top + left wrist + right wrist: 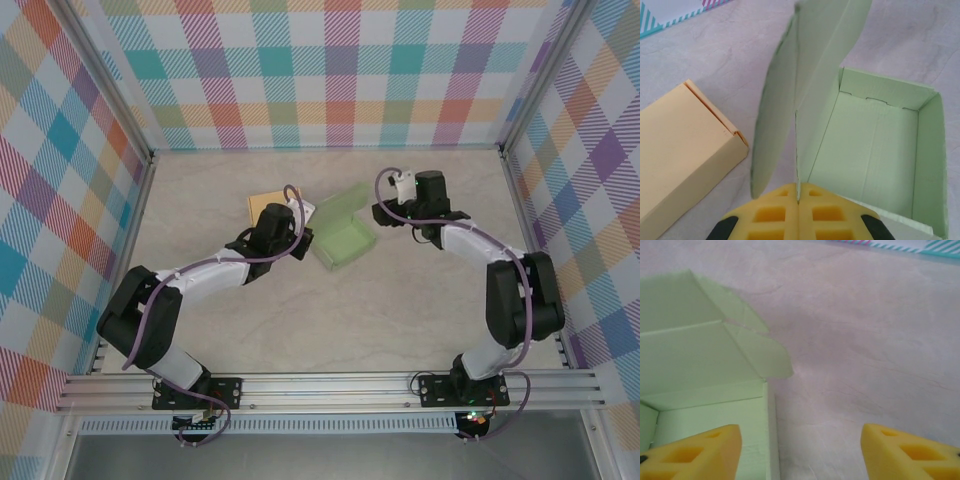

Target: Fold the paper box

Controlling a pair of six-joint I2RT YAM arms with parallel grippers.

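marble-look table (330,330): plain work surface, plaid panels (340,70) around it. green paper box (346,243) sits mid-table between the two arms. its tray is open upward, the lid (350,203) stands up on the far side and the rounded side flap (765,357) is untucked, so closing isn't done. closed yellow carton (685,150) lies just beside it on the left, not touching, probably parked out of the way. left gripper (799,217) is closed, pinching the green box's side wall near the lid fold. i read that as anchoring the box. right gripper (802,452) stands wide, holding nothing, above and to the right of the box. no print or logo readable on either box.
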